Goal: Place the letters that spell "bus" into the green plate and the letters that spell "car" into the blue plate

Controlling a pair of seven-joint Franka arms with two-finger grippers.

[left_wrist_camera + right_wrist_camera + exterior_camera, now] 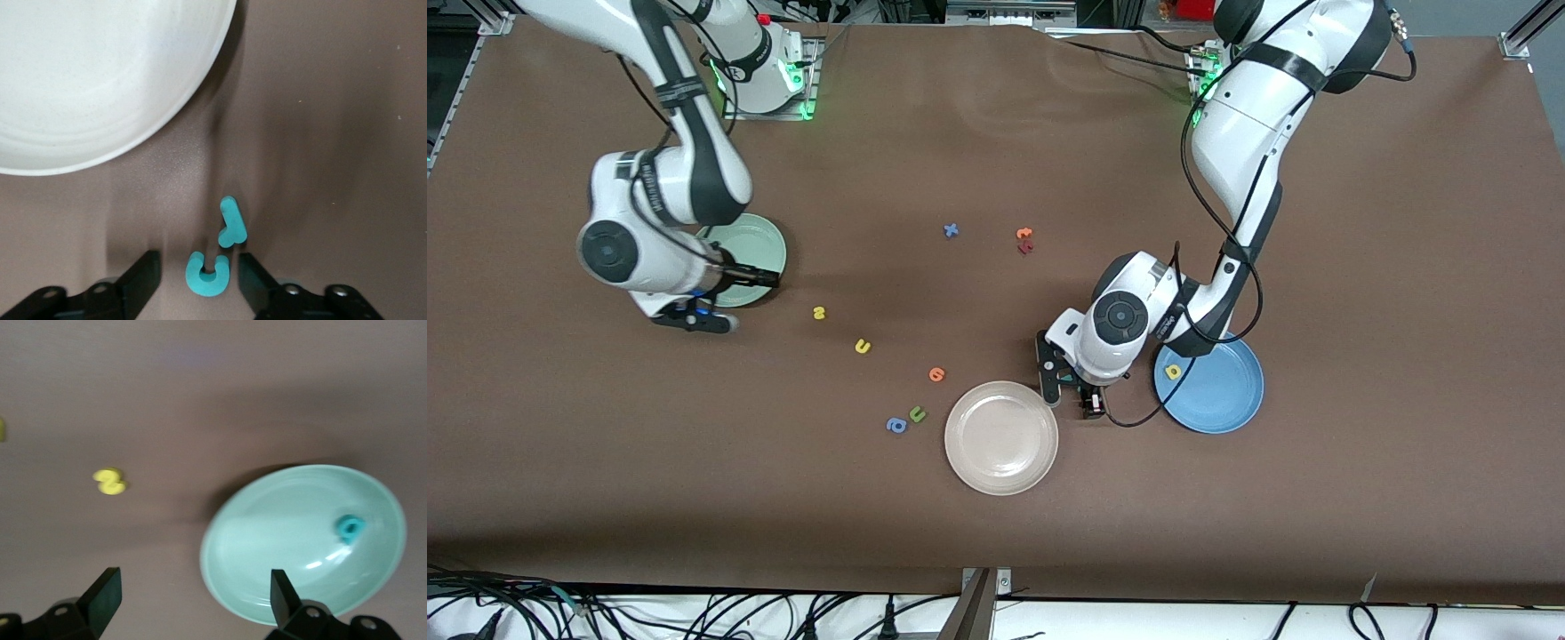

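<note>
The sorting is sitting partly done, by my reading. In the front view, the blue plate [1230,411] at lower right of centre is carrying one yellow letter a [1173,371], and in the right wrist view the green plate [267,547] is carrying the teal letter b [349,528]. That is leaving four letters to move.

The yellow letter s [819,312] and the yellow letter u [863,347] are lying on the table [996,533] left of centre, outside any plate. The teal letter c [207,273] and the teal letter r [231,223] are lying side by side on the bare table just beside the beige plate [1001,436], which is holding nothing.

The left gripper [199,275] is hanging low over that pair with its fingers part-way apart, straddling the c without pinching it yet. The right gripper [193,597] is hovering at the green plate's edge in the left middle of the front view, fingers spread wide and carrying nothing.

The blue x, the orange and dark red letters above centre, and the orange, green and blue letters near the beige plate are looking like spares.
</note>
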